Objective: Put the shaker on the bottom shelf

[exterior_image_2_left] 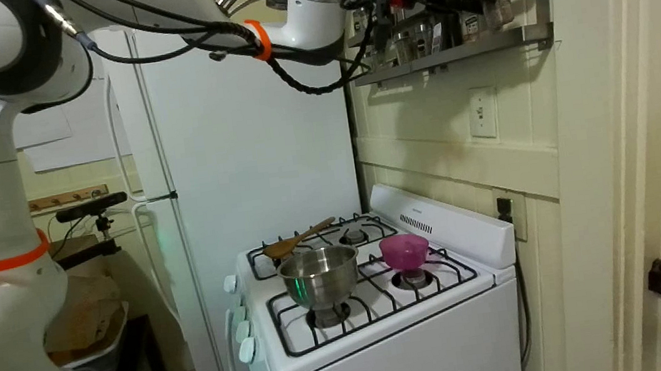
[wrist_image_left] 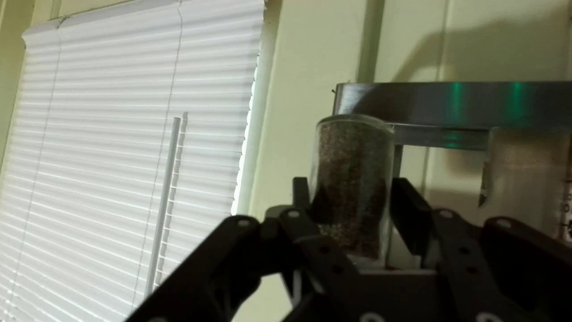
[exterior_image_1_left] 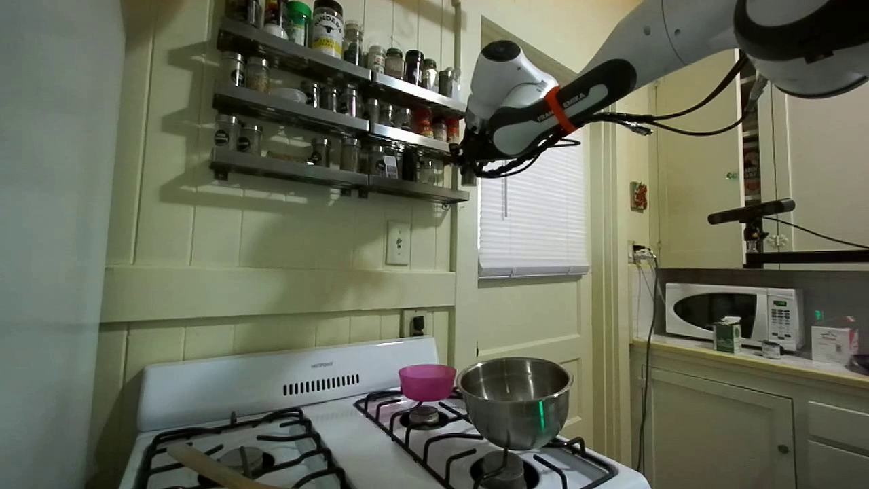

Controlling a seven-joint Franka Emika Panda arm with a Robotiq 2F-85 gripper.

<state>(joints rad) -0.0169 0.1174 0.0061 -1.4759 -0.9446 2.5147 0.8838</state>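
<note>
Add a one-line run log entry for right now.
holding: shaker | jaws: closed on it | place: near end of bottom shelf | shelf contact: can't tell | release: not yet

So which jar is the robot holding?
The see-through jar with dark brown contents, the only one clasped in the gripper; other spice jars stand on the rack.

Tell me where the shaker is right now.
In the wrist view, the shaker is just right of centre, held in the end effector. In an exterior view, it shows at upper right, just above the bottom shelf, near that shelf's right-hand end.
</note>
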